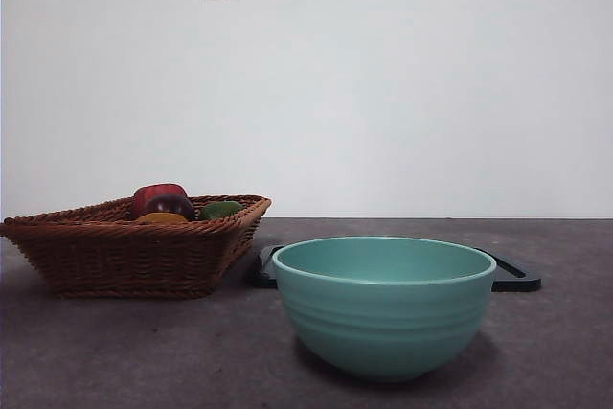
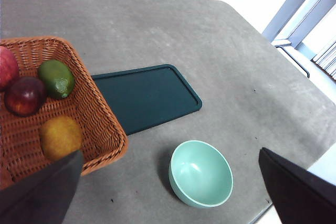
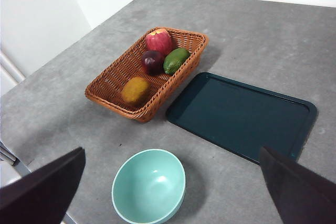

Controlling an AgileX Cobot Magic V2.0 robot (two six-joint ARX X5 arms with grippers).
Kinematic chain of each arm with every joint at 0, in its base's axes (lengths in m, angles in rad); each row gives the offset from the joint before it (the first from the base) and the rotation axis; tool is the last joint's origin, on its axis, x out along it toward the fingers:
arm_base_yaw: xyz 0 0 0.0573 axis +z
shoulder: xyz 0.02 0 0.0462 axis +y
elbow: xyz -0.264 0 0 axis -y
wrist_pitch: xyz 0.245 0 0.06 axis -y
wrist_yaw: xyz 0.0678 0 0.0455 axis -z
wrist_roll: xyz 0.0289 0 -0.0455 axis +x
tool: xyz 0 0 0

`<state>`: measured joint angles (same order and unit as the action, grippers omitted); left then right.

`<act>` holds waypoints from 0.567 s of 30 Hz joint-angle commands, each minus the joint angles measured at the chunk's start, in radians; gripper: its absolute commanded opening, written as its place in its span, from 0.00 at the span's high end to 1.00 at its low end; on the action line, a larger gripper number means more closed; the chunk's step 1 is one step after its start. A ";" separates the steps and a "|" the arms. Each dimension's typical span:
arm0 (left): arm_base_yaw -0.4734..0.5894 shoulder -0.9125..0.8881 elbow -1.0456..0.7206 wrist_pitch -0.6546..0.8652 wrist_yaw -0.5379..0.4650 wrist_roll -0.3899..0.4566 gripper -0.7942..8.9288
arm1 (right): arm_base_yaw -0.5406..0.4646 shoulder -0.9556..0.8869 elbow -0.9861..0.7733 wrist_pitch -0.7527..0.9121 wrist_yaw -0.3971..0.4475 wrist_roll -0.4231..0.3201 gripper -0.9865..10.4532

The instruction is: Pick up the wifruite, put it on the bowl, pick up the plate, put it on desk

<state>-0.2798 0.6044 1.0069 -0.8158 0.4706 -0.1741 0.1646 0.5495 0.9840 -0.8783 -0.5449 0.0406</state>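
From my remote station I see a wide, flat, dark grey-brown desk [image 3: 273, 30] with a slightly mottled top. A large, deep, round teal-green bowl [image 1: 385, 302] with faint ridges on its outer wall stands upright on it, nearest the front camera, with nothing inside it. Behind the bowl lies a flat, dark green rectangular tray [image 3: 241, 115] with rounded corners, also bare. Just beside the tray sits a brown woven wicker basket [image 3: 113, 82] holding four fruits. The wifruite [image 3: 135, 90], small, rounded and orange-brown, rests in the basket end nearer the bowl. A green oval fruit [image 3: 176, 60], a dark purple-red round fruit [image 3: 152, 61] and a red apple-like fruit [image 3: 159, 40] cluster at the far end.

Both arms hang high above the desk. The left gripper [image 2: 168, 192] has its two black jaws spread wide, holding nothing, with the basket and bowl below it. The right gripper [image 3: 173, 192] is likewise spread wide with nothing held, above the bowl.
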 commanded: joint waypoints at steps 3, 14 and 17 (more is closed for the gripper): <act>-0.004 0.039 0.021 0.062 0.001 0.008 0.25 | 0.004 0.003 0.019 0.010 0.002 -0.007 0.36; -0.004 0.297 0.066 0.074 -0.008 -0.038 0.25 | 0.004 0.003 0.019 0.010 -0.006 -0.003 0.36; -0.004 0.394 0.104 0.071 -0.008 -0.060 0.25 | 0.004 0.003 0.019 0.011 -0.006 -0.003 0.36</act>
<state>-0.2798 0.9695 1.0756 -0.7540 0.4671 -0.2127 0.1646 0.5495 0.9840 -0.8783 -0.5488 0.0406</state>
